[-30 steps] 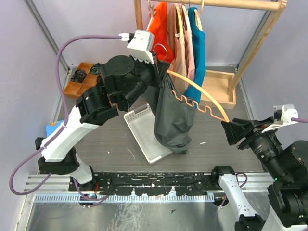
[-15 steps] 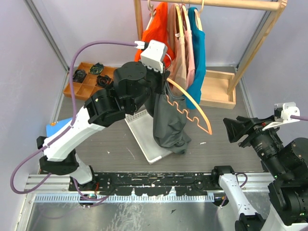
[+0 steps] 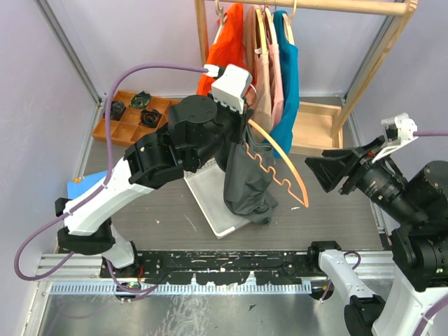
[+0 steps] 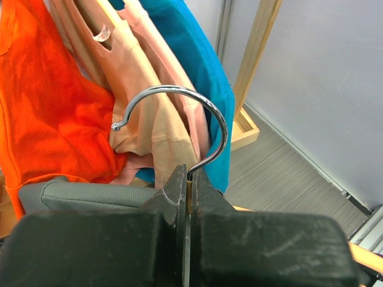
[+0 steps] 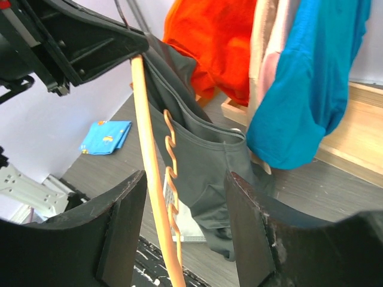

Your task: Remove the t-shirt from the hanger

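Below the left gripper (image 3: pixel 238 115), we see the dark grey t-shirt (image 3: pixel 248 178) still draped on the wooden hanger (image 3: pixel 283 164). It is bunched toward the hook end and trails down over the white tray (image 3: pixel 210 203) on the table. That gripper is pinched tight on the shank of the metal hook (image 4: pixel 173 88), as it was a second ago, though the arm has sunk a little lower by the clothes rail (image 3: pixel 336 7) with its orange top (image 3: pixel 227 42) and teal top (image 3: pixel 287 77). A second ago the right gripper (image 3: pixel 318 173) sat at the hanger's free tip. Now it has let go and lifted clear, its fingers (image 5: pixel 122 221) spread apart, and the tip hangs lower and nearer the t-shirt.
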### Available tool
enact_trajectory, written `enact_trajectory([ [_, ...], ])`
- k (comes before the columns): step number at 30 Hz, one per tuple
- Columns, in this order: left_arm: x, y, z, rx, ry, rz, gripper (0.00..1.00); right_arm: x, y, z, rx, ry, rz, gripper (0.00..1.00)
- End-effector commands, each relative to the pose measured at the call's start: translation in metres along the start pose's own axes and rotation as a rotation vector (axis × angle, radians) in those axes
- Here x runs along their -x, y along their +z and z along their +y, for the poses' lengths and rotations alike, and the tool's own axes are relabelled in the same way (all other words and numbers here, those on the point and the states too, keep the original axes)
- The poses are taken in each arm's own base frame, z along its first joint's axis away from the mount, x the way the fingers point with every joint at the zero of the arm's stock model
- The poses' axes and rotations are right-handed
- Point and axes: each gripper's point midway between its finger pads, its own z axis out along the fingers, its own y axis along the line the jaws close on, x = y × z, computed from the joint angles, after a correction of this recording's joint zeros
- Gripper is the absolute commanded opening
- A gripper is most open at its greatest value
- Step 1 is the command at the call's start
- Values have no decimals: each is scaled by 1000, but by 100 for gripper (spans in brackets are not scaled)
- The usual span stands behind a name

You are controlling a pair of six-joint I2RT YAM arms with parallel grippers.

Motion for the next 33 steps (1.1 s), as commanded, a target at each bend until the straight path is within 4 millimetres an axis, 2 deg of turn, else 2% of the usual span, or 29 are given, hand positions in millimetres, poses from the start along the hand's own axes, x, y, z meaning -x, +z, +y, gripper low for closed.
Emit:
enact_trajectory([
  [1, 15, 0, -9, -12, -7, -37, 0, 13, 5, 20, 123, -18, -6, 61],
  [13, 14, 8, -29, -50, -14, -45, 0, -1, 15, 23, 185, 37, 56, 59],
  [22, 21, 17, -37, -34, -10, -49, 0, -19, 21, -1, 73, 58, 106, 59],
  [33, 17, 23, -42, -34, -12, -41, 0, -25, 21, -14, 11, 51, 116, 51],
])
